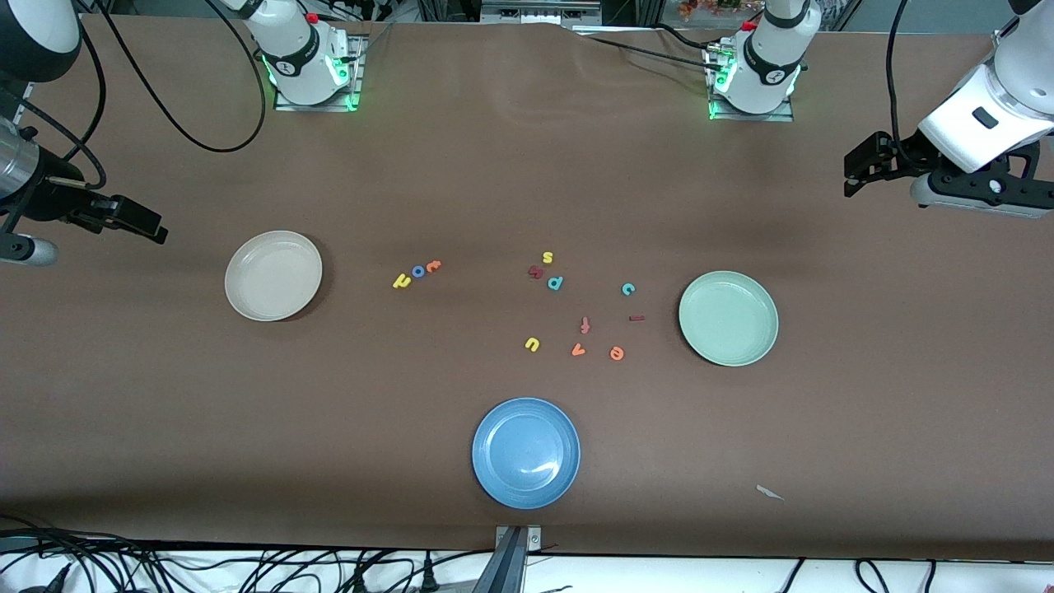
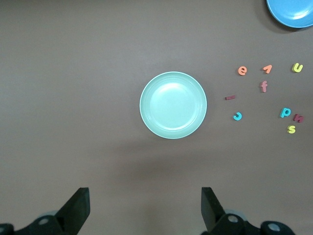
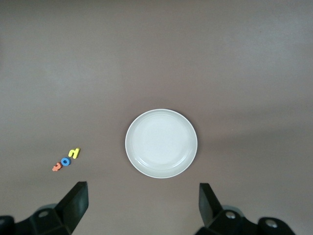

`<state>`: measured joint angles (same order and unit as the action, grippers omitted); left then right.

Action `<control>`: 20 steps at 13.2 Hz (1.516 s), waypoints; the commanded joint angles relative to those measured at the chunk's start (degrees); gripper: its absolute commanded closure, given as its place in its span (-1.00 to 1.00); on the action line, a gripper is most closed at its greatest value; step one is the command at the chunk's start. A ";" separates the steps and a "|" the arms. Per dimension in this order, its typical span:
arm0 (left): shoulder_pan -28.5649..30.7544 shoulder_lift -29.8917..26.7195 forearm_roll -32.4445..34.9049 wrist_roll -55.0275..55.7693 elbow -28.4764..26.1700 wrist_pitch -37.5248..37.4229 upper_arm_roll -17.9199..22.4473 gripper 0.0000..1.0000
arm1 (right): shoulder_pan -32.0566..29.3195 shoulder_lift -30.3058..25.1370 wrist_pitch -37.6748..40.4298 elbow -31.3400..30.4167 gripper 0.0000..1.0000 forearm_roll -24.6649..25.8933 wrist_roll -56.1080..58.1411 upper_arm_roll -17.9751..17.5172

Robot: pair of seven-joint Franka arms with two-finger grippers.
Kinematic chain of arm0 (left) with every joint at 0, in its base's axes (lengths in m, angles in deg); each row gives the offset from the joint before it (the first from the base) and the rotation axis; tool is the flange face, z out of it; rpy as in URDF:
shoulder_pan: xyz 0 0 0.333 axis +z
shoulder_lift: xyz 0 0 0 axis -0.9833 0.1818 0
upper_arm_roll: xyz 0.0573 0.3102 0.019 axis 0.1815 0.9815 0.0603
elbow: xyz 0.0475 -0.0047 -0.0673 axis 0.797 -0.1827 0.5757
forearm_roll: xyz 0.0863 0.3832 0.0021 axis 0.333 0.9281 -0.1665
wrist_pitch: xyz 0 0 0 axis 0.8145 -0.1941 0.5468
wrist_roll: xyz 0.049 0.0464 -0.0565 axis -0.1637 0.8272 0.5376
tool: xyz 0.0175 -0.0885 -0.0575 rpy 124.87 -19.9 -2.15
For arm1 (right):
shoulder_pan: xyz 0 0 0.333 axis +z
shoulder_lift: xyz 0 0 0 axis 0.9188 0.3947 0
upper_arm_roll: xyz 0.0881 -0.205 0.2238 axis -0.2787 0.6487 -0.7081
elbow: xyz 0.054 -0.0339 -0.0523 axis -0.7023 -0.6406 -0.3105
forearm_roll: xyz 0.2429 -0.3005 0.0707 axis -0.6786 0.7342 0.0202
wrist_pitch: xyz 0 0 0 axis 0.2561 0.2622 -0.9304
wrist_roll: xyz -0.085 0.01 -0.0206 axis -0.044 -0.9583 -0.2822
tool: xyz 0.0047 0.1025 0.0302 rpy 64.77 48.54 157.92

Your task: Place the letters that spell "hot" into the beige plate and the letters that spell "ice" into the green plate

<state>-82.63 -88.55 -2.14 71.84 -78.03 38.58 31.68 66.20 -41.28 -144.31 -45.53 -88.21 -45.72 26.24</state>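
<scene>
The yellow h [image 1: 402, 281], blue o [image 1: 417, 271] and orange t [image 1: 433, 265] lie in a row on the table, between the beige plate [image 1: 273, 275] and the middle. The teal c [image 1: 628, 288], dark red i [image 1: 636, 318] and orange e [image 1: 616, 353] lie loose beside the green plate [image 1: 729, 318]. Both plates hold nothing. My left gripper [image 1: 851, 175] hangs open above the table's left-arm end, looking down on the green plate [image 2: 173, 105]. My right gripper [image 1: 155, 229] hangs open above the right-arm end, looking down on the beige plate [image 3: 161, 143].
A blue plate [image 1: 526, 452] sits nearest the front camera. Other letters lie among the task's: yellow s [image 1: 547, 257], a dark red letter [image 1: 535, 272], teal p [image 1: 556, 283], red-orange f [image 1: 585, 324], yellow u [image 1: 532, 344], orange v [image 1: 578, 350]. A white scrap [image 1: 770, 492] lies near the front edge.
</scene>
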 commanded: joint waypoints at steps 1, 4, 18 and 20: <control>0.65 -0.02 0.19 -0.66 0.58 -0.61 -0.68 -1.00 | -0.06 -0.65 0.70 -0.29 -1.00 -0.52 -0.16 -0.33; 0.65 -0.02 0.54 -0.40 0.58 -0.61 -2.00 -1.00 | -0.06 -0.65 0.70 -0.29 -1.00 -0.61 -0.33 -0.33; 0.82 -0.10 0.63 -0.40 0.58 -1.84 -2.44 -1.00 | -0.41 -1.00 2.28 0.94 -1.00 -0.43 -0.07 0.72; 0.82 -0.02 0.63 -0.31 0.58 -1.84 -2.53 -1.00 | -0.41 -0.91 3.59 0.94 -1.00 -0.43 -0.77 0.72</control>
<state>-82.50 -88.55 -2.14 71.85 -78.03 37.73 29.78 66.11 -41.53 -142.80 -44.93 -88.21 -45.77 27.10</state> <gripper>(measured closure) 0.000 0.000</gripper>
